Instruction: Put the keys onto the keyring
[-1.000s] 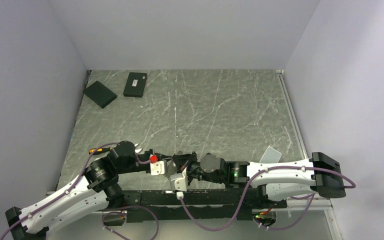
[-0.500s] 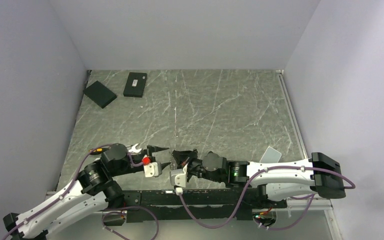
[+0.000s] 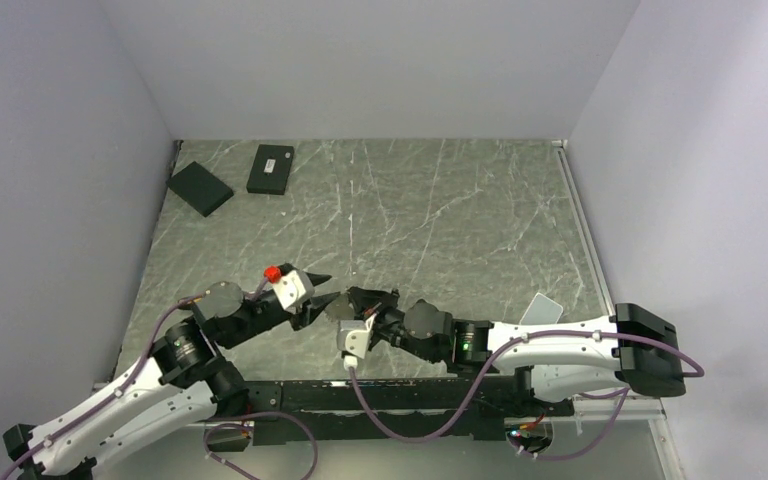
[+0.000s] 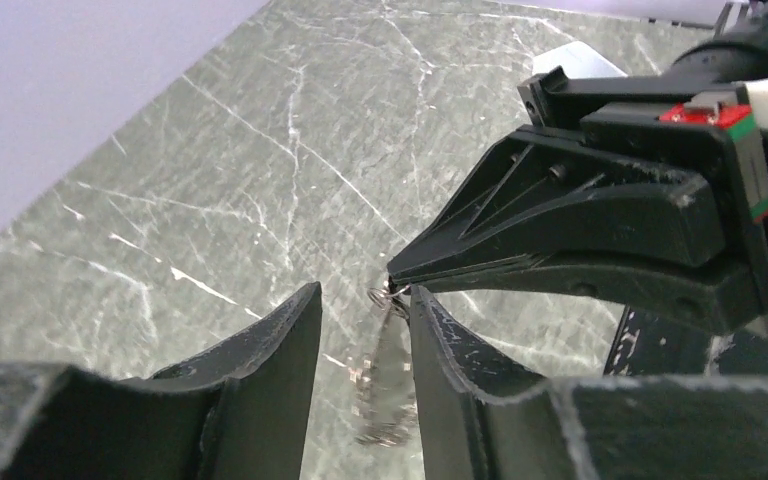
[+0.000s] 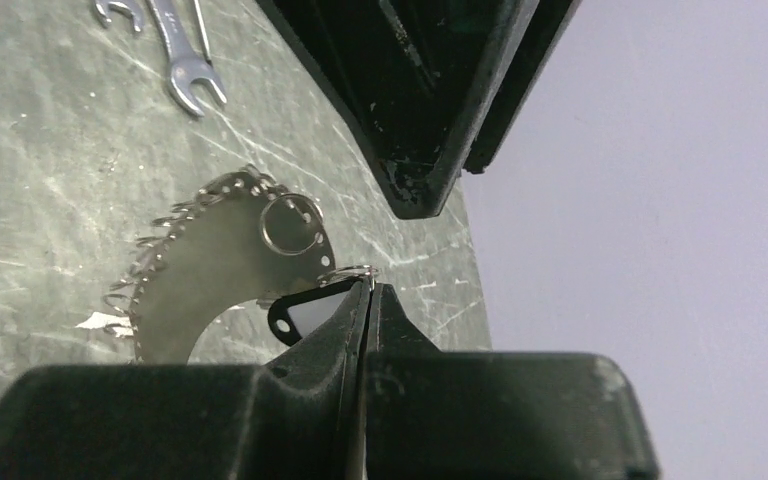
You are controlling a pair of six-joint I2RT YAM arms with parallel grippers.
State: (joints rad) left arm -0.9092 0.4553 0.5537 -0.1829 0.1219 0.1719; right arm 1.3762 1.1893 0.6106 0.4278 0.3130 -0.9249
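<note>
The keys (image 5: 175, 285) form a grey spiky crescent fringed on the keyring (image 5: 352, 270), which hangs above the table. My right gripper (image 5: 368, 285) is shut on the keyring's thin wire at its tip, and a black tag (image 5: 295, 318) hangs beside it. In the left wrist view the keys (image 4: 392, 385) hang blurred beyond my left gripper's (image 4: 363, 295) open fingers, not touching either. The right gripper (image 4: 400, 275) pinches the wire just above them. In the top view the left gripper (image 3: 326, 288) and right gripper (image 3: 353, 298) meet tip to tip, with the keys (image 3: 338, 306) between.
Two silver wrenches (image 5: 186, 60) lie on the table beyond the keys. Two black boxes (image 3: 200, 188) (image 3: 271, 169) lie at the far left corner. A pale card (image 3: 542, 309) lies at the right, near the right arm. Walls close three sides.
My left gripper has swung away from the near edge, turned and opened, and now stops short of the hanging keys. The right gripper has shifted slightly farther out, still shut on the keyring.
</note>
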